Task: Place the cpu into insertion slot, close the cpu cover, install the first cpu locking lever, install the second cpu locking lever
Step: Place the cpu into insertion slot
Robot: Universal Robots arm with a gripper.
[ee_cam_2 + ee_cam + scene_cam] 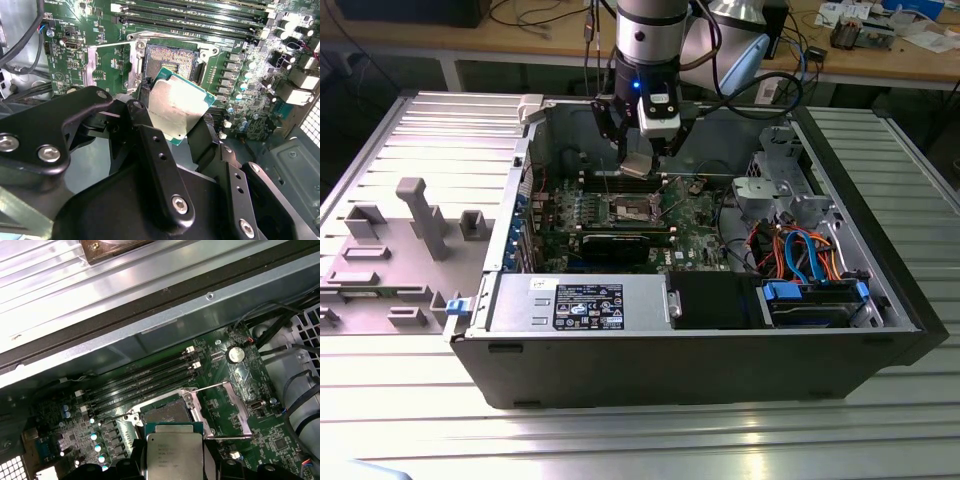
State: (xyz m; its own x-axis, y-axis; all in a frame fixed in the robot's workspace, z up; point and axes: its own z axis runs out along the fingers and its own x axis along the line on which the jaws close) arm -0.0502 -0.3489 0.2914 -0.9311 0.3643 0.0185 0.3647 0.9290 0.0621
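1. My pincer [172,122] is clenched on the cpu [175,107]. One finger presses each of two opposite edges, and the silvery top faces the cameras in both wrist views.
2. In the exterior view the pincer [638,150] hangs inside the open computer case [670,350], which lies on the ribbed metal surface [620,440]. The cpu [637,165] is clear of the board, so I judge it as not yet seated.
3. The relation that counts: the insertion slot [632,208] lies almost straight beneath the chip. In the first wrist view the cpu [174,452] overlaps the near rim of the insertion slot [167,412], and the memory slots [145,377] run just beyond the socket.
4. The chip is close to square, so it has no real long axis. What matters is its edges against the socket's rim. In the first wrist view they look roughly parallel; in the second wrist view the chip looks turned against the insertion slot [172,57], which may only be the camera's angle. I can't settle it.
5. The cpu cover [90,67] is swung open beside the socket, leaving the contact field bare.
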